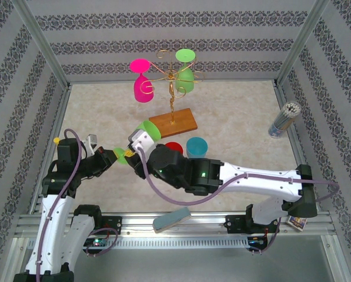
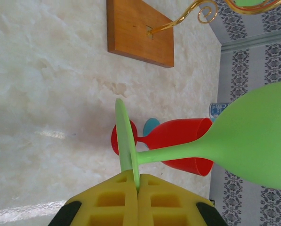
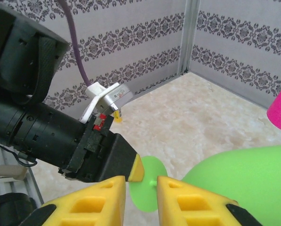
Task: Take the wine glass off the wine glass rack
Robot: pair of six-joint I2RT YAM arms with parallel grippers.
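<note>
A green wine glass [image 1: 147, 129] lies level above the table, just in front of the wine glass rack [image 1: 173, 88], a gold wire stand on a brown wooden base [image 1: 174, 122]. My left gripper [image 1: 116, 156] is shut on the rim of its round foot [image 2: 126, 136], yellow fingers [image 2: 113, 202] pinching the thin disc. Its stem [image 2: 173, 153] runs right to the bowl [image 2: 258, 136]. My right gripper [image 3: 142, 183] stands open, one finger in front of the stem, with the foot [image 3: 147, 193] behind the gap and the bowl [image 3: 239, 183] to the right.
A pink glass [image 1: 143, 82] and another green glass [image 1: 186, 73] hang on the rack. A red glass [image 1: 173, 148] stands beside a blue cup [image 1: 196, 145] near the base. A holder of straws [image 1: 284, 119] stands far right; a grey block [image 1: 171, 219] rests on the front rail.
</note>
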